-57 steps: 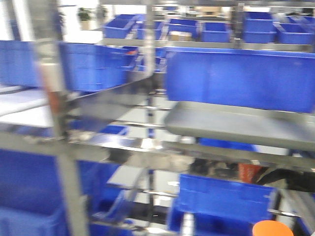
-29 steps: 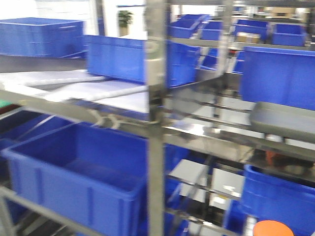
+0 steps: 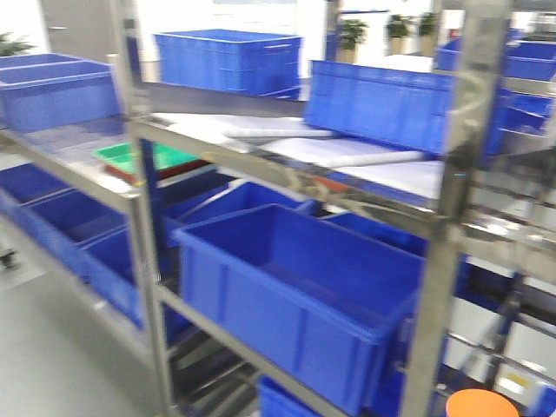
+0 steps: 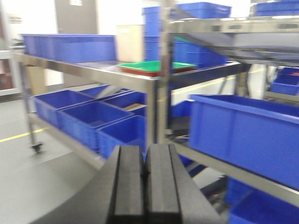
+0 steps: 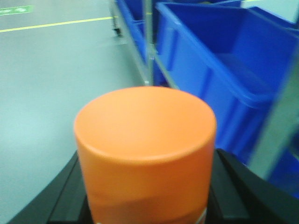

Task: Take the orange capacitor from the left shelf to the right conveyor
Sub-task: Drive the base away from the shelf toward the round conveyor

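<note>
Capacitor (image 5: 145, 149) in right pincer (image 5: 147, 198), wrist view

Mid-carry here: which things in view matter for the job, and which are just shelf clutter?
Job:
- orange capacitor, clamped in the right gripper
- left shelf
- conveyor: not in view

Lying about:
- blue bins
- green tray
- potted plants
- left gripper, shut and empty

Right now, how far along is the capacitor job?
Done: the capacitor is off the shelf, clamped in the right tool. In hand: carrying it; the left tool is shut and empty. Left: reaching the conveyor, which no view shows, and setting it down there.
</note>
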Motion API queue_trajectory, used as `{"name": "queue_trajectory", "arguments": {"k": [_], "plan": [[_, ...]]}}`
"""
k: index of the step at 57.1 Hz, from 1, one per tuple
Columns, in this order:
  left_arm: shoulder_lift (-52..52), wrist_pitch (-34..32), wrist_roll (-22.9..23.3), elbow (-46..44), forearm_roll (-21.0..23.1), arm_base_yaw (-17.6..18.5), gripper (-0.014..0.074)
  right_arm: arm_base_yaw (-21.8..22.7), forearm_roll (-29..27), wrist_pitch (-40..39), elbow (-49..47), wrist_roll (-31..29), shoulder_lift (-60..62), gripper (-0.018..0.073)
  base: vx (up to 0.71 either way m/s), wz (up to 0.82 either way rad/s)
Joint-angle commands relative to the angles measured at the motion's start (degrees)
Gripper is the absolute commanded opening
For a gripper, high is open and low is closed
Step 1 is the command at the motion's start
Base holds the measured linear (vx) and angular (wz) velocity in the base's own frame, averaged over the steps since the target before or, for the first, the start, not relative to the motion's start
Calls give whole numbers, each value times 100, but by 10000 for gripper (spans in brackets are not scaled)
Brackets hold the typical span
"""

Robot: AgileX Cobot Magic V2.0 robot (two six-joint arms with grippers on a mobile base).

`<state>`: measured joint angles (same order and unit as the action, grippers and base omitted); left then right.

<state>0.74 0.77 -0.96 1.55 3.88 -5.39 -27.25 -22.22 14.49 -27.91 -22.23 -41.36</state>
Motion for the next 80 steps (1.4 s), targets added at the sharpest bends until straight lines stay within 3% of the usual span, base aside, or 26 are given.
{"name": "queue_trajectory", "arguments": {"k": [1,80], "plan": [[66,-464,37,186,41,10,-6,-11,-32,-448,-174,-42,37,361,-5,51],[66,-469,37,186,41,9,-6,-11,-37,-360,-174,-42,35,361,1,50]]}}
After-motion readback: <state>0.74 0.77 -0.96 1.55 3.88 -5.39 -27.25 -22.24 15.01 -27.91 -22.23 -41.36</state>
